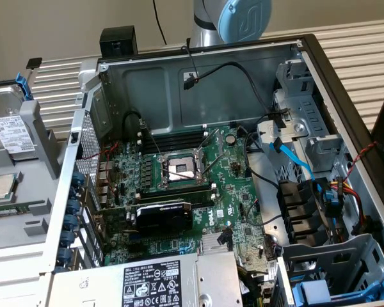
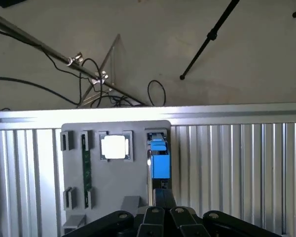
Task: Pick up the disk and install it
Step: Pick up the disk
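Jaws clenched, nothing gripped. The gripper (image 2: 163, 213) lined up with a flat grey plastic parts tray (image 2: 118, 190). In the tray's slots: the disk (image 2: 159, 163), a silver-grey hard drive in a blue plastic carrier, stood on edge with its long axis running away from the jaws. Beside it were a square silver CPU chip (image 2: 114, 147) and a thin green memory stick (image 2: 87, 168). An open grey metal PC case (image 1: 179, 83) sat just beside the tray, on the exterior view's right.
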### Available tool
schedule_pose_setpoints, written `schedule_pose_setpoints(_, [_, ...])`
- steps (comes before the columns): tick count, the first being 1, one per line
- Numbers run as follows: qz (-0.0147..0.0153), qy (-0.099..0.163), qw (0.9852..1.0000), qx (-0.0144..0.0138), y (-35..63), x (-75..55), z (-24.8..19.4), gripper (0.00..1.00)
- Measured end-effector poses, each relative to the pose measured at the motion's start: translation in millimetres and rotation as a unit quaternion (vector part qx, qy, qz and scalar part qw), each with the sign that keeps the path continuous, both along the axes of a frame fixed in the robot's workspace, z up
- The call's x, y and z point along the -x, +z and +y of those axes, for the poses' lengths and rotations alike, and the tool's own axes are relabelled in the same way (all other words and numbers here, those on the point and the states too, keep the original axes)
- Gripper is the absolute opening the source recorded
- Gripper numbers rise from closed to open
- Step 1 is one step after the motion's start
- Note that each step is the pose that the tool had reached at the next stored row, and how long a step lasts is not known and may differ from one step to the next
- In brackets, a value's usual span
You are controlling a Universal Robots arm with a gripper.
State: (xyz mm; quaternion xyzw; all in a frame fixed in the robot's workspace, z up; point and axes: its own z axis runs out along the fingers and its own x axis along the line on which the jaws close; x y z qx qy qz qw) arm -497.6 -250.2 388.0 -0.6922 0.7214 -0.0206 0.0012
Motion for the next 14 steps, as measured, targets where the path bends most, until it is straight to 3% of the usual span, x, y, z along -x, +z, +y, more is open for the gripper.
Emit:
schedule_pose_setpoints(3, [0.0,0.007,1.0,0.0,0.0,-0.1,0.1,0.11])
schedule_pose_setpoints(9, [0.0001,0.055,0.9985,0.0001,0.0,-0.1,0.1,0.11])
schedule_pose_setpoints(14, [0.0007,0.055,0.9985,0.0004,0.0,-0.1,0.1,0.11])
